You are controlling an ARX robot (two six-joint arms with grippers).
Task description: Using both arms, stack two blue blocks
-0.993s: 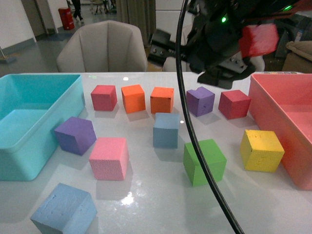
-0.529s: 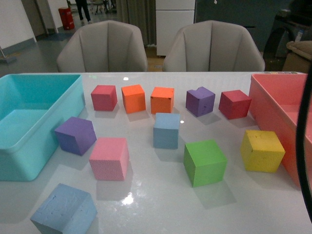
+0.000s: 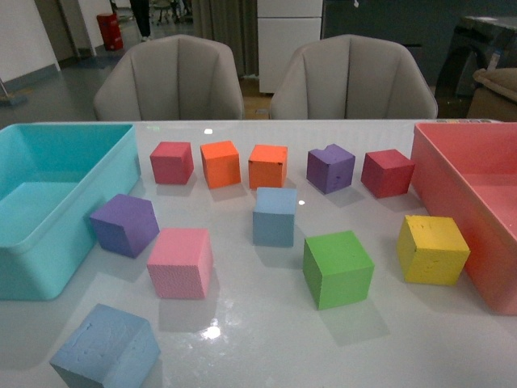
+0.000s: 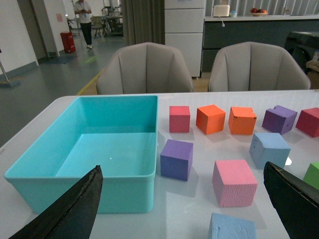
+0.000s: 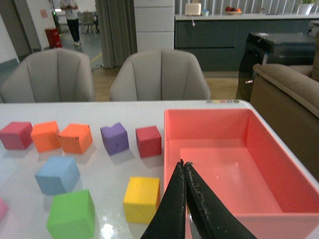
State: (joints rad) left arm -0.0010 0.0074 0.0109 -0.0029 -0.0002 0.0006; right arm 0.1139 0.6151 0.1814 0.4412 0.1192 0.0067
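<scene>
Blue blocks (image 3: 275,217), seemingly open table (image 3: 258,339) around

The nearer blue block (image 3: 105,352) is cut off by the front view's lower edge, the red bin (image 3: 443,190) by its right.

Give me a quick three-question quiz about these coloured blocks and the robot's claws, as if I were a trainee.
1. Which claw stands open? A: the left claw; B: the right claw; C: both.
2. True or false: the near blue block sits on top of the far blue block.
3. How many purple blocks are on the table?
Key: 1 is A; the right claw is shut on nothing. 2 is false; they lie apart. 3 is two.
</scene>
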